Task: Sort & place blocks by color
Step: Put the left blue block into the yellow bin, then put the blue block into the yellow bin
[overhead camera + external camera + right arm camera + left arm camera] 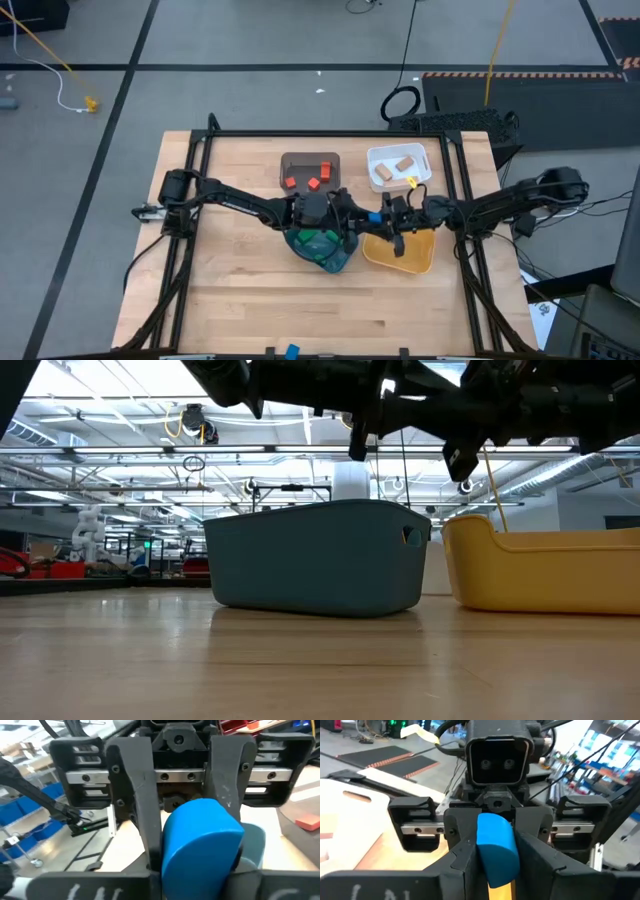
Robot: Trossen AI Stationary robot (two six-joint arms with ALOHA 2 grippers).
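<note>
Above the middle of the table my two grippers meet nose to nose, both on one blue block [374,215] with a rounded side. My left gripper [362,215] comes from the left and my right gripper [386,215] from the right. The block fills the gap between the fingers in the left wrist view [495,845] and in the right wrist view [200,840]. Below stand a teal bin [325,250] with green blocks and a yellow bin [400,255]. My left gripper pinches the blue block's two side faces [482,847] between its fingers. The fingers lie level and come from the table's left. The block is lifted clear, above the bins. My right gripper has the same block's side faces [167,845] between its two fingers, level, from the table's right. The block's rounded end faces this wrist's camera.
A brown tray [310,158] with red blocks and a white tray [398,155] with plain wood blocks stand at the far side. In the low view the teal bin [315,560] and the yellow bin [545,570] sit side by side under the arms.
</note>
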